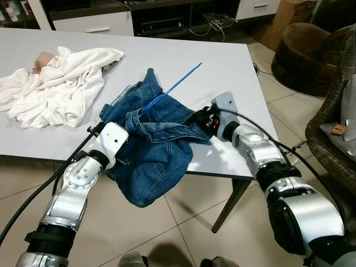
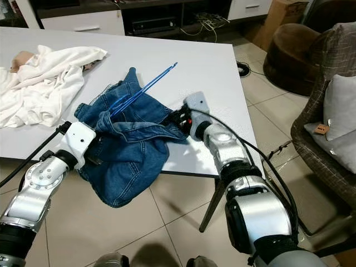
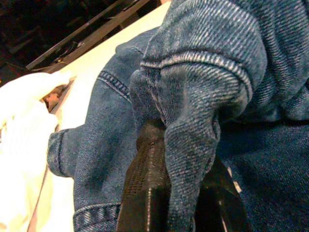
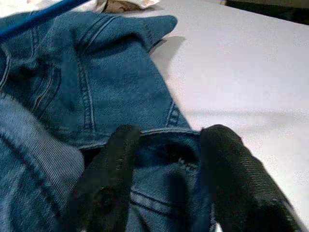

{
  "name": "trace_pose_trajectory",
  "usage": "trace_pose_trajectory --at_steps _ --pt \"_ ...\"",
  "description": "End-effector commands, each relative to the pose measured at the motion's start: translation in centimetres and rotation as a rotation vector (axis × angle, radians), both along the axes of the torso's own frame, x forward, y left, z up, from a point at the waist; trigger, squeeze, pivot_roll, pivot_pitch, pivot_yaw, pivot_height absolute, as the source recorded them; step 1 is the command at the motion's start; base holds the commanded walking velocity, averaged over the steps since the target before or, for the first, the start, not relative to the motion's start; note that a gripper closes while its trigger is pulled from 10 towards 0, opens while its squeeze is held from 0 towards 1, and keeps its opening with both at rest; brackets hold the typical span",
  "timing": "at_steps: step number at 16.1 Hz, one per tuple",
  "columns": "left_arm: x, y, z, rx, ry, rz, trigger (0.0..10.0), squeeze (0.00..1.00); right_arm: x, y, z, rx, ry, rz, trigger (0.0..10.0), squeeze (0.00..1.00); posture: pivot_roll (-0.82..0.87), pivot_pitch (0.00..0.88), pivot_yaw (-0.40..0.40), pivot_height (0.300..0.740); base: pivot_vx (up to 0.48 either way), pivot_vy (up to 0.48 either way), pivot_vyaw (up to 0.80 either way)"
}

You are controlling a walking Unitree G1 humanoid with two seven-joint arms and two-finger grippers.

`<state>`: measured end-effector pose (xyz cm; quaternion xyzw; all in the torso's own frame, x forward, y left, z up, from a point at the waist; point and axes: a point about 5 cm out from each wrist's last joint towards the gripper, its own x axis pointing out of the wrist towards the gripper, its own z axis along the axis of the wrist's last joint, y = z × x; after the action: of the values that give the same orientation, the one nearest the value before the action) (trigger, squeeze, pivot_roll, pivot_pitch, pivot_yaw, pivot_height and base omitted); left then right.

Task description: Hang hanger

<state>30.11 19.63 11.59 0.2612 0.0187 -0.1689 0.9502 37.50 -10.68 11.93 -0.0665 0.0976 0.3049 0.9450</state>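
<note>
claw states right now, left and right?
Left claw: closed on a fold of the blue denim jeans at the table edge.
Right claw: fingers spread around the jeans' waistband hem, not pinched shut.

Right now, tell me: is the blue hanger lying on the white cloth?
No: the blue hanger pokes out of the denim jeans, apart from the white cloth.

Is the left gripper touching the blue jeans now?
Touching. In the left wrist view, the left gripper has a fold of the blue jeans pinched between its fingers.
</note>
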Motion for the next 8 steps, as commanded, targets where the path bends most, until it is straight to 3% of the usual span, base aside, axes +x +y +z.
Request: trace_pose_trajectory --at_steps 1,2,3,6,8 --pt "-0.1 0.0 0.3 0.004 -0.014 -0.005 10.0 0.00 0.0 0.0 0.2 -0.021 -0.025 0.005 10.0 1.00 0.01 0.034 -0.020 0.740 0.000 0.000 0.00" --pt "-0.1 0.0 0.3 0.004 -0.014 -0.005 10.0 0.00 -0.2 0.0 -0.4 -0.049 -0.018 0.003 10.0 1.00 0.01 0.034 -0.020 0.740 0.000 0.000 0.00" --pt "-0.1 0.0 0.3 0.005 -0.013 -0.004 10.0 0.00 -0.5 -0.1 -1.3 -0.097 0.001 -0.011 10.0 0.02 0.02 0.035 -0.018 0.740 0.000 0.000 0.00" --pt "0.0 0.0 0.3 0.005 -0.014 -0.005 10.0 0.00 -0.4 -0.4 -1.8 -0.140 0.008 -0.093 10.0 0.00 0.02 0.034 -0.017 0.740 0.000 0.000 0.00" --pt "0.1 0.1 0.4 0.008 -0.016 -0.004 10.0 0.00 -0.4 0.2 -1.9 -0.108 0.034 -0.087 10.0 0.00 0.02 0.030 -0.014 0.740 0.000 0.000 0.00"
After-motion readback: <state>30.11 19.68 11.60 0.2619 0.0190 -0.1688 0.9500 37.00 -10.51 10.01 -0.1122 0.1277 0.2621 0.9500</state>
